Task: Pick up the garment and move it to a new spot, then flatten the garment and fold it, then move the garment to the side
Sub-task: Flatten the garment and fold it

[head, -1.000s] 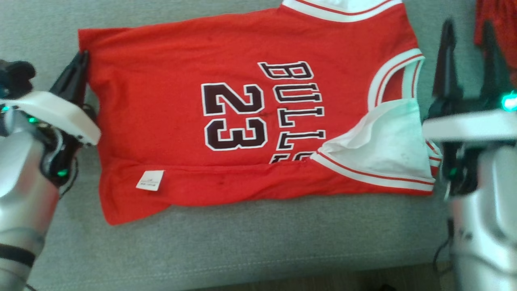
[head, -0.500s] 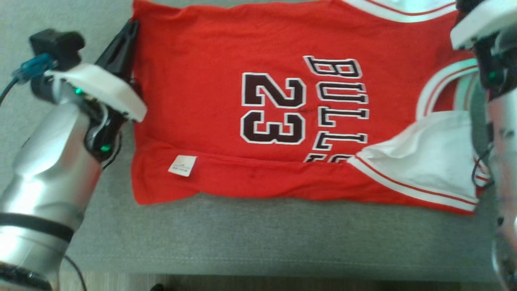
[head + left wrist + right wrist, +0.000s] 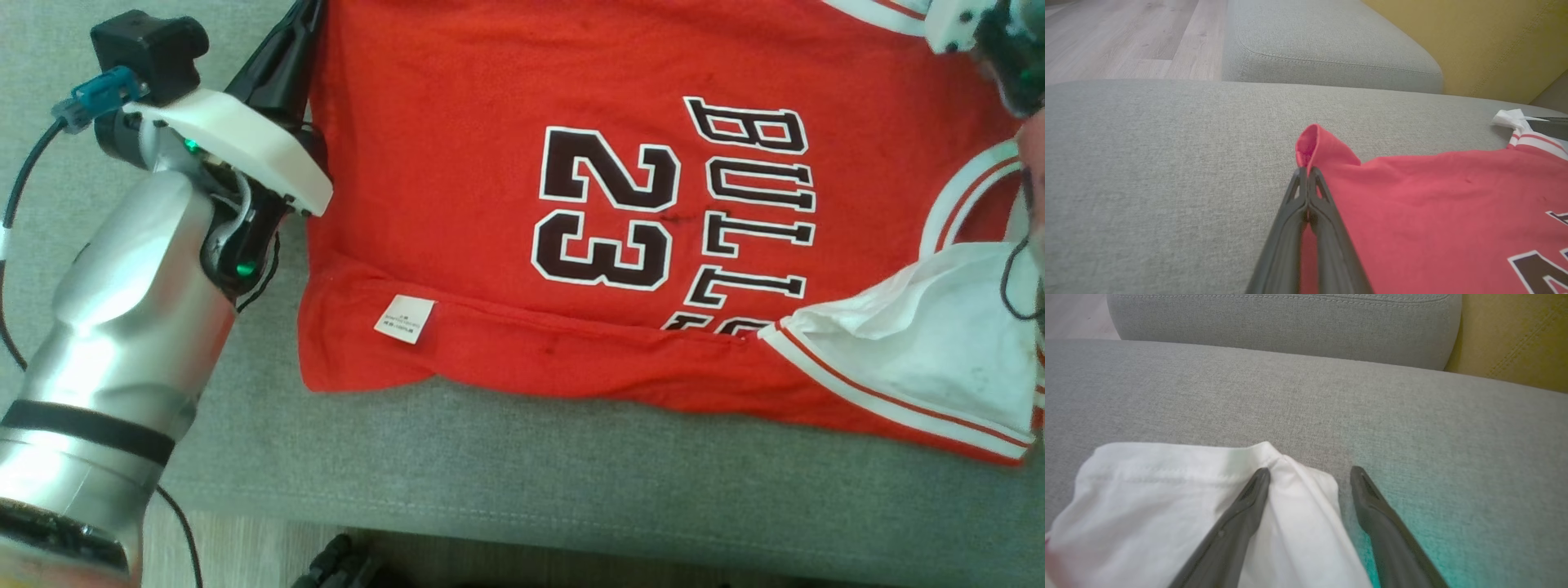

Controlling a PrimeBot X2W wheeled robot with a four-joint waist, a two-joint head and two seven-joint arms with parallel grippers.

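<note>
We see the left hand (image 3: 1306,173) pressed fully closed. Its two dark fingers pinch a hem corner of the red sleeveless basketball jersey (image 3: 457,163), and a small fold of red cloth stands up just past the fingertips. The right hand (image 3: 1310,471) stands wide apart and grips nothing: one finger lies over the white inner cloth at the jersey's shoulder end, the other over bare upholstery. The jersey, trimmed in white and lettered "BULLS 23", lies spread on the grey fabric sofa seat (image 3: 490,482). Its near edge is folded over onto the front, so that a small white label (image 3: 404,318) shows. Beyond the seat we note a further grey upholstered block (image 3: 1331,49), pale wooden floor (image 3: 1126,36) and a mustard-yellow stitched panel (image 3: 1494,41).
</note>
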